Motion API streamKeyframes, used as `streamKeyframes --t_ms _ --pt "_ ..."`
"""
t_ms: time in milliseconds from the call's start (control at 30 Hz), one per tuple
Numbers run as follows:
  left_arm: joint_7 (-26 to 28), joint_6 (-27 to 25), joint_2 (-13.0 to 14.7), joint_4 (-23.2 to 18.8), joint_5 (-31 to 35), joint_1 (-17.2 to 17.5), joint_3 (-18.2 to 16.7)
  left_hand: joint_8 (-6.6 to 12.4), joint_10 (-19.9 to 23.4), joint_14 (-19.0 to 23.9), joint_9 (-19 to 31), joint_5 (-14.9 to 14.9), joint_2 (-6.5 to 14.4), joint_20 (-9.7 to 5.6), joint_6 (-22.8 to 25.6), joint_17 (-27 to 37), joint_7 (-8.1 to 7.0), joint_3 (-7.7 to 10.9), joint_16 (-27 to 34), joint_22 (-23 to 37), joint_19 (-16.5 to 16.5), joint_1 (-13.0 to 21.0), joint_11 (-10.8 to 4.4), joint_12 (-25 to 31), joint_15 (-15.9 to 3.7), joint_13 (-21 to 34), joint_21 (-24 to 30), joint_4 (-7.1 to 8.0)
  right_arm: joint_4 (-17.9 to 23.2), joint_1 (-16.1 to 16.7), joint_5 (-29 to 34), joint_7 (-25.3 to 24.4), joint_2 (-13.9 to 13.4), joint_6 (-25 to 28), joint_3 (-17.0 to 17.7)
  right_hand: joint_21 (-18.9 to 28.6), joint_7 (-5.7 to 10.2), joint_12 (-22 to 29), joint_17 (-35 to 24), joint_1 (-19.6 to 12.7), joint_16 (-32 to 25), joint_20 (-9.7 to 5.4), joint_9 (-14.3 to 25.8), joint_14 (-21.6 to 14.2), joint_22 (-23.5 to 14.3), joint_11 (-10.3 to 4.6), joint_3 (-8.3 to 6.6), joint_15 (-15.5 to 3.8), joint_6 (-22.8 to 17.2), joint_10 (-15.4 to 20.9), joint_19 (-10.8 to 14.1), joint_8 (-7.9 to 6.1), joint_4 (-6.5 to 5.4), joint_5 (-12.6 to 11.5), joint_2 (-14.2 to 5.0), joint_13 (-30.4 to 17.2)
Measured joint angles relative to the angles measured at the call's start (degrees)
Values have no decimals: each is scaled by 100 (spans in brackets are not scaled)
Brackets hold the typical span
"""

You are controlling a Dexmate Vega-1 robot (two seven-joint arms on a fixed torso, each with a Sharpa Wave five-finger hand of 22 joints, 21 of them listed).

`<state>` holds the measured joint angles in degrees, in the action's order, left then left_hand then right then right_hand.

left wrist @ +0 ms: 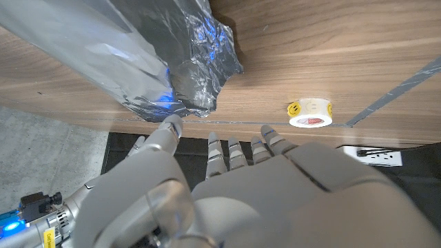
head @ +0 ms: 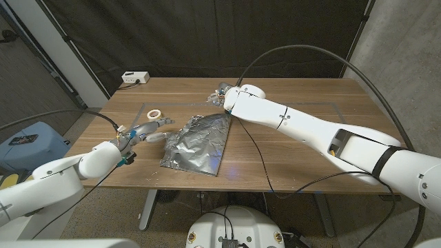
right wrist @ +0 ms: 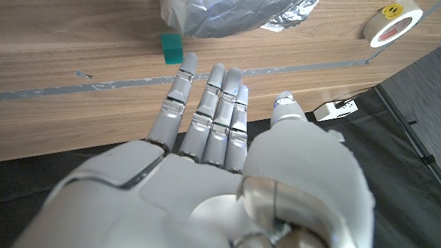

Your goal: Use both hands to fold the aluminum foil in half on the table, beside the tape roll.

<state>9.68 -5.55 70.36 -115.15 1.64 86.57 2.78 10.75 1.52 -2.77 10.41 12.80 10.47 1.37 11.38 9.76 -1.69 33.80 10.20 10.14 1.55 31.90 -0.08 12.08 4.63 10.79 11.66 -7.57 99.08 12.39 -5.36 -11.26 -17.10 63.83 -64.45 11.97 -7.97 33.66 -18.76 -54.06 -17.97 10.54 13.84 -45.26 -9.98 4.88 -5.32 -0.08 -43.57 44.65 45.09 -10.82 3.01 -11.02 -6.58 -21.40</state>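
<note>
A crinkled sheet of aluminum foil lies in the middle of the wooden table, also seen as foil and foil. The white tape roll sits to its left, near the far side. My left hand hovers between the roll and the foil's left edge, fingers apart and holding nothing; in its wrist view the left hand reaches toward the foil's corner, tape roll beside it. My right hand is just past the foil's far edge. Its straight fingers hold nothing.
A white power strip lies at the table's far left corner. A small green block sits by the foil's far edge. Grey tape lines mark the tabletop. A blue bin stands on the floor to the left.
</note>
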Motion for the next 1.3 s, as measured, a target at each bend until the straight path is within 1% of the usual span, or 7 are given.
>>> streamKeyframes --t_ms 233,367,500,600,733,933,1300 --pt "-27 5 -203 -46 -16 94 -203 0 0 -1 0 0 0 18 7 -1 7 0 0 0 18 0 0 0 -2 0 0 0 12 28 5 10 -48 -6 46 -33 0 0 -10 22 0 0 -28 0 0 -29 -15 0 0 -29 0 0 15 0 -22 0" --pt "-99 57 -312 -48 5 -3 -199 0 6 11 0 0 0 18 7 -1 6 0 0 0 18 0 -6 0 -138 0 0 0 22 50 8 10 -83 -6 90 -32 0 0 -27 22 0 0 -28 0 0 -29 -15 0 0 -29 0 0 15 0 -22 9" --pt "-169 111 -394 -48 50 -178 -90 0 54 70 0 0 -19 -5 30 -1 -60 -23 0 1 40 19 -55 0 -196 0 0 23 42 76 11 4 -125 -5 139 -32 0 0 -27 22 0 0 -27 0 0 -29 -15 0 0 -29 0 -22 15 0 -22 16" --pt "-256 179 -469 -25 122 -411 78 0 56 45 0 0 -22 -36 39 -1 -68 -47 0 1 71 22 -115 0 -234 0 1 -2 72 97 13 -9 -162 1 173 -32 0 0 -27 22 43 14 -27 0 0 -29 -15 0 -1 -29 -14 -22 15 0 -22 16" --pt "-332 234 -535 17 194 -652 269 0 83 80 0 0 -22 -66 57 -1 -111 -47 0 1 102 22 -149 0 -314 0 3 -1 124 123 17 -38 -206 6 220 -32 0 0 -27 45 48 32 -27 0 0 -29 -13 0 -1 -29 -33 -22 17 0 -45 16" --pt "-495 360 -649 128 351 -1166 691 0 114 103 1 0 -22 -119 80 -17 -149 -64 0 1 111 22 -179 0 -353 0 4 16 235 188 20 -95 -297 22 317 -32 0 0 -54 45 48 32 -43 0 0 -29 -14 0 -1 -29 -33 -21 48 0 -45 42" --pt "-747 558 -768 352 747 -1914 1360 0 168 113 1 0 -22 -118 131 -17 -200 -103 0 1 111 22 -233 23 -425 0 4 8 442 297 21 -169 -442 41 447 -32 0 -44 -53 45 48 31 -54 0 0 -18 -22 0 -1 -40 -32 -22 55 0 -45 69"
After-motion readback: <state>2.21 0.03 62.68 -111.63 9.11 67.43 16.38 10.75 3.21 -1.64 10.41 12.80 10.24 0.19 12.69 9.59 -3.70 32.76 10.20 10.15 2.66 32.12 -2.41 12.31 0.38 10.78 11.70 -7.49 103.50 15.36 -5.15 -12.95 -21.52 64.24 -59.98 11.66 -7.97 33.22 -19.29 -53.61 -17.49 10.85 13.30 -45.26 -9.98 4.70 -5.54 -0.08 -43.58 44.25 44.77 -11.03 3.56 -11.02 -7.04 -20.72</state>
